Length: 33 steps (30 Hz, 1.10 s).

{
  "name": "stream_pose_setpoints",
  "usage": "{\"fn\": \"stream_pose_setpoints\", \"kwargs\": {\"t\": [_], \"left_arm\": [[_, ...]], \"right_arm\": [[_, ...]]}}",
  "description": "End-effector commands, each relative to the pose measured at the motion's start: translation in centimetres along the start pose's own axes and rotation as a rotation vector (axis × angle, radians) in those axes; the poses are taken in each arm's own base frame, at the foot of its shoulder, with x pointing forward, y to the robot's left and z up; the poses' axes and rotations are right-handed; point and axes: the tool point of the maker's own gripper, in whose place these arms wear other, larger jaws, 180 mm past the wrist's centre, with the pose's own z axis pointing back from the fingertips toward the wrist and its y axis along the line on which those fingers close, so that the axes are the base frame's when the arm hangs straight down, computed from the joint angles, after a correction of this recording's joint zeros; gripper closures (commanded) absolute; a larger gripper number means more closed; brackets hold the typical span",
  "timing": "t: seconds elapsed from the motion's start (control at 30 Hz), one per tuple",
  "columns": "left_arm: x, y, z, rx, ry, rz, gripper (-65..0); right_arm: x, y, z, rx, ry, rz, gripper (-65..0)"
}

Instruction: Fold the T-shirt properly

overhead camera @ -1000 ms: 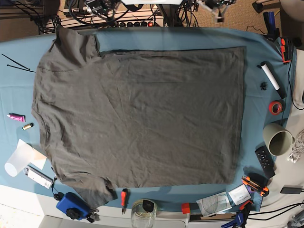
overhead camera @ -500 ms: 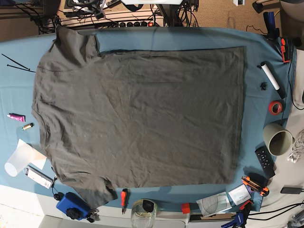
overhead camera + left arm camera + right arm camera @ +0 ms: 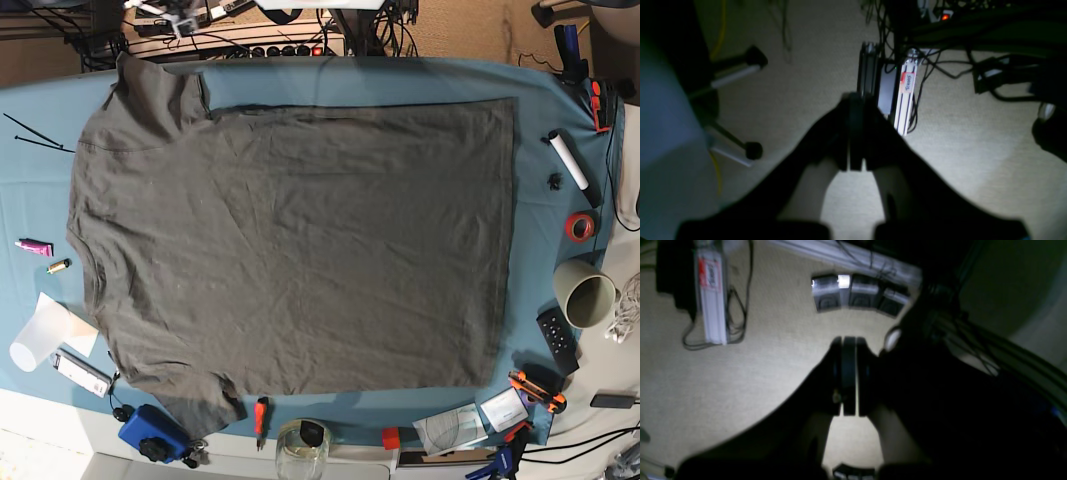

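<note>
The dark olive-grey T-shirt (image 3: pixel 300 240) lies spread flat on the blue-teal table cloth (image 3: pixel 350 80). Its neck end points left and its hem runs down the right. One sleeve (image 3: pixel 150 90) lies at the far left corner, the other (image 3: pixel 195 405) at the near left. In the left wrist view my left gripper (image 3: pixel 856 98) is shut on nothing above beige carpet. My right gripper (image 3: pixel 849 340) is likewise shut and empty over the floor. Neither gripper is near the shirt.
Along the right edge lie a white marker (image 3: pixel 568 158), a red tape roll (image 3: pixel 579 226), a grey-green cup (image 3: pixel 585 294) and a remote (image 3: pixel 557 340). A blue box (image 3: pixel 150 432), a glass jar (image 3: pixel 302 447) and a white paper cup (image 3: pixel 38 340) sit near the front and left.
Arm parts seen at the table's far edge have drawn back. The one at the far right is gone from view; the other shifted left. The T-shirt has not moved.
</note>
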Motion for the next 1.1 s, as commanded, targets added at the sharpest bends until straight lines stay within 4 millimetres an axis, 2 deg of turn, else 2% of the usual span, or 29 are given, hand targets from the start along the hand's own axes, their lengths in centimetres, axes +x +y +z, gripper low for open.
{"fn": "stream_pose_setpoints", "kwargs": {"t": [0.0,0.17,0.3,0.43,0.57,0.73,0.87,1.07], "left_arm": [[0.6,0.2,1.0,-0.001,-0.028,0.001,0.0],[2.4,-0.3,2.3,-0.011,-0.061,-0.008,0.0],[3.0,-0.4,2.4,-0.014,-0.06,-0.019,0.0],[3.0,-0.4,2.4,-0.013,-0.059,-0.019,0.0],[3.0,-0.4,2.4,-0.014,-0.059,-0.019,0.0],[3.0,-0.4,2.4,-0.014,-0.06,-0.019,0.0],[3.0,-0.4,2.4,-0.014,-0.059,-0.019,0.0],[3.0,-0.7,2.4,-0.033,-0.059,-0.025,0.0]], "right_arm": [[-0.1,-1.1,0.8,-0.025,-0.01,-0.001,-1.2],[-0.8,-3.6,2.9,-0.082,0.014,-0.038,-1.2],[-0.5,-4.0,4.2,-0.091,0.045,-0.07,-1.2],[2.2,-2.6,5.9,-0.034,0.0,-0.045,-1.3],[5.2,-1.1,8.4,0.039,-0.049,-0.004,-2.6],[9.2,-0.7,11.7,0.055,-0.166,0.009,-13.5],[11.8,-0.6,14.4,0.051,-0.261,0.021,-15.1],[12.8,-0.1,14.9,0.109,-0.303,-0.03,-15.1]]}}
